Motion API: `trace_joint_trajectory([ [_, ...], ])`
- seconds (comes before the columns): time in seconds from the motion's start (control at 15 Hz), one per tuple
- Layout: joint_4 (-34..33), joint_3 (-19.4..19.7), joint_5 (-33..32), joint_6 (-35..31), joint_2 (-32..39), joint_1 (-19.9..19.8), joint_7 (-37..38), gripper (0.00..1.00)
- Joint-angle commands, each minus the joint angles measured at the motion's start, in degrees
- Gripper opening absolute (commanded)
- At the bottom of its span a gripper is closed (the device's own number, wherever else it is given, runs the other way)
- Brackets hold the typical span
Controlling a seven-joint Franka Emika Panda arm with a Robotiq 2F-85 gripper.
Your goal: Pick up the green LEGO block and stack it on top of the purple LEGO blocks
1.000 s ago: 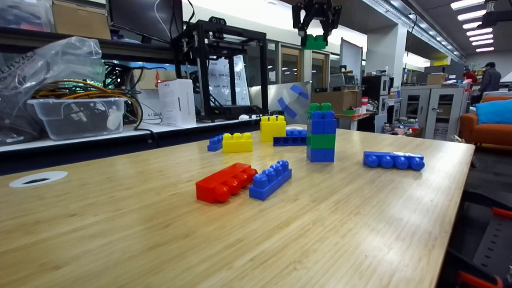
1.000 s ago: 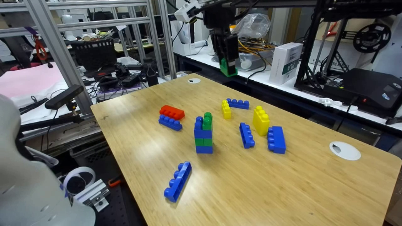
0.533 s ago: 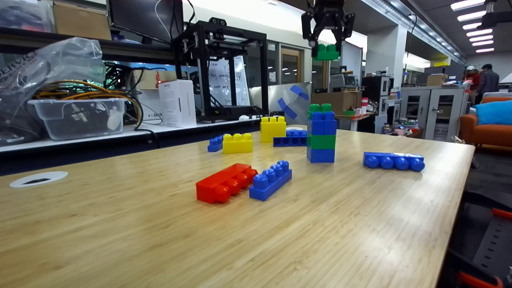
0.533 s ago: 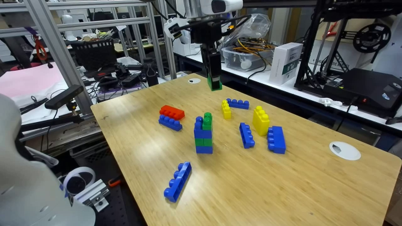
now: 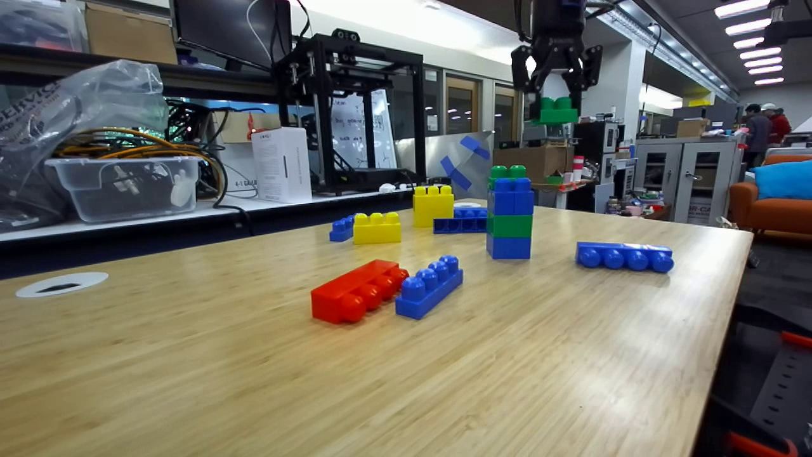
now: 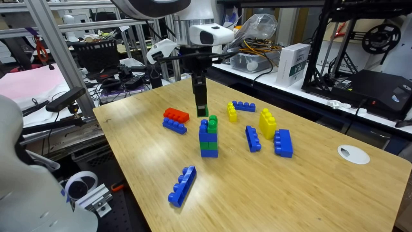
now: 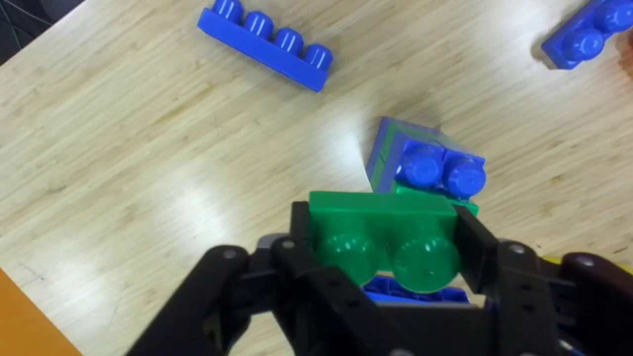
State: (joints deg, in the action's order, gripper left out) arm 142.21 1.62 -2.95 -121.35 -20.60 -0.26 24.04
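The green LEGO block (image 5: 558, 115) is between the fingers of my gripper (image 5: 556, 105), studs up, held in the air. In the wrist view the fingers press both ends of the green block (image 7: 383, 212). The blue and green LEGO blocks (image 5: 515, 202) stand in an upright tower with blue at the bottom, green above it, then blue. At the top, a small green brick (image 6: 212, 127) sits beside blue studs (image 7: 422, 168). The held block is higher than the tower and apart from it, up and right of it in an exterior view. In the wrist view it partly hides the tower's top.
A red brick (image 5: 355, 292) and a long blue brick (image 5: 431, 291) lie close together on the table (image 5: 539, 381). Another long blue brick (image 6: 182, 187) lies on its side near the tower. Yellow bricks (image 6: 267, 124) (image 6: 231, 112) and more blue bricks (image 6: 283, 143) lie beyond the tower.
My gripper has come lower and closer to the tower, carrying the green block: rightward and down in an exterior view. The tower and the loose bricks have not moved.
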Motion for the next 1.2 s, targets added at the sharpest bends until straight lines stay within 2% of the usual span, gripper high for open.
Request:
trace_joint_trajectory([
  [0.0, 3.02, -1.88, 1.93, -2.28, -0.9, -1.6, 1.39, 0.44],
  [0.4, 2.97, -3.22, 3.76, -3.45, 0.67, -2.02, 6.7, 0.44],
  [0.53, 3.82, -3.09, 4.51, -5.49, -0.23, -1.81, 5.98, 0.44],
  [0.6, 2.69, -3.32, 3.97, -2.98, 0.16, -1.87, 5.6, 0.44],
  [0.67, 2.69, -3.41, 4.02, -3.13, 0.12, -1.86, 5.61, 0.69],
  [1.13, 2.69, -3.54, 4.01, -3.11, 0.1, -1.86, 5.62, 0.69],
])
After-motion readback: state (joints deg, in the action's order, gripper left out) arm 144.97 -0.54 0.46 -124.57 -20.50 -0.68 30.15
